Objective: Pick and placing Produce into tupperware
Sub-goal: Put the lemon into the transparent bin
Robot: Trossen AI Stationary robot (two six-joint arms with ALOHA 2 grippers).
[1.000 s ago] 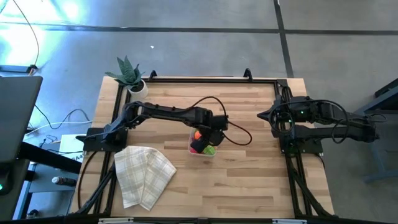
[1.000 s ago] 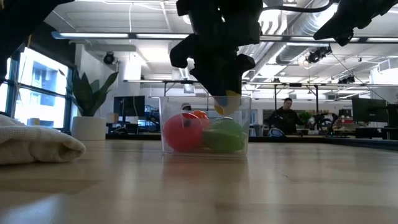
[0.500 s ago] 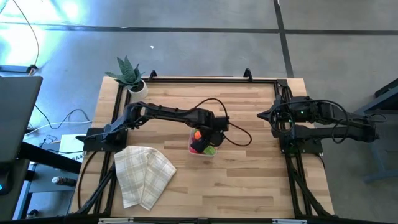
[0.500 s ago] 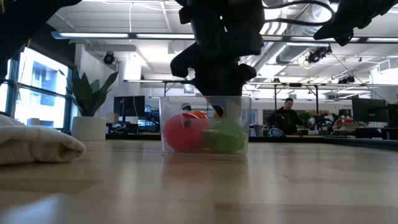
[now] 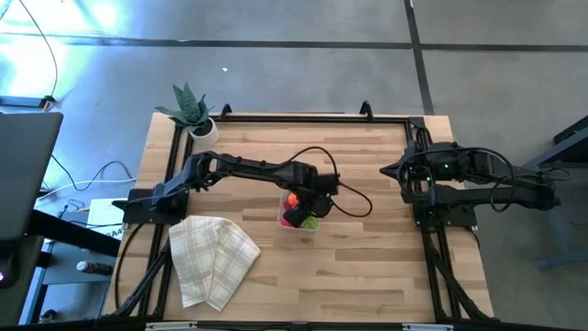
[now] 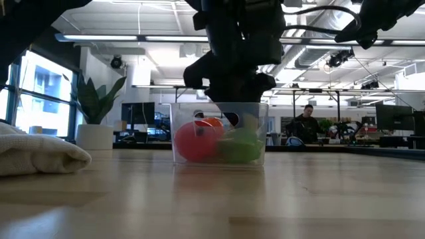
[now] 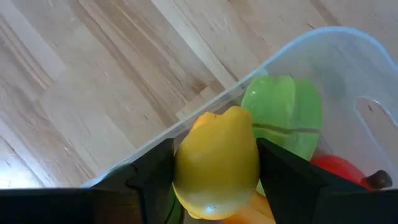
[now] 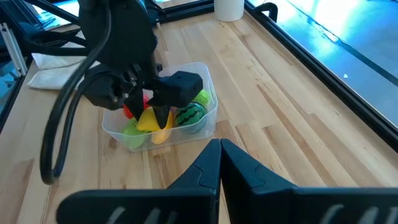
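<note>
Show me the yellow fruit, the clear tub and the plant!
yellow fruit [image 7: 216,160]: left wrist view, its middle.
clear tub [image 8: 206,78]: right wrist view, its rim.
plant [image 5: 188,108]: high view, its leaves.

Two dark arms, matte black throughout.
Left arm: black cable looping off wrist. Right arm: small green light near base.

Glossy yellow plastic fruit, clear smooth plastic tupperware, matt pale wood-plank table, checked cloth

Grey floor, ceiling lights, possibly desks behind
</note>
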